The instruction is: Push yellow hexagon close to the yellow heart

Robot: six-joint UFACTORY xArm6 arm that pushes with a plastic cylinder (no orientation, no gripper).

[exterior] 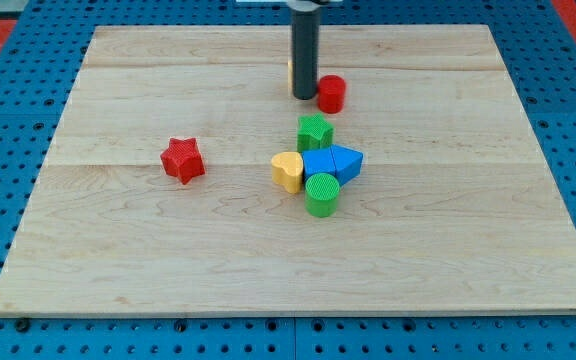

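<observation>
My tip (304,97) stands near the view's top middle of the wooden board. The yellow hexagon (290,76) is almost wholly hidden behind the rod; only a thin yellow edge shows at the rod's left side. A red cylinder (331,93) sits just right of the tip, close to touching it. The yellow heart (287,171) lies below, near the board's middle, at the left end of a cluster. The tip is well above the heart in the view.
Next to the heart are a green block (314,131), a blue block (320,164), a blue triangular block (347,161) and a green cylinder (322,193). A red star (182,160) lies to the left. The wooden board (118,260) rests on a blue pegboard.
</observation>
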